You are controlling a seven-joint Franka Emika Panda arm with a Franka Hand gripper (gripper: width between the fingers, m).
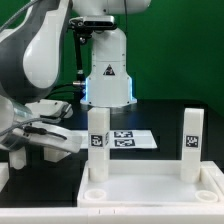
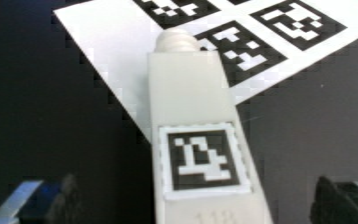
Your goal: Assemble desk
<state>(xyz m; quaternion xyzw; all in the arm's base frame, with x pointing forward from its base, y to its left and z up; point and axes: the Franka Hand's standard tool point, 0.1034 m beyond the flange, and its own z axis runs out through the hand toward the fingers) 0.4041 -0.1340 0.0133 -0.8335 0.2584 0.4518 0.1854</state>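
Gripper (image 2: 190, 200) spread wide, arm low at the exterior view's left, straddles a desk leg (image 2: 194, 120); clear gaps both sides.

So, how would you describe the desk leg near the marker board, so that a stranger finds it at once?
Find the white tabletop panel lying at the front of the black table; two white legs stand upright on it. Take the leg at the exterior view's left. Unlike the other leg, it has the marker board right behind it.
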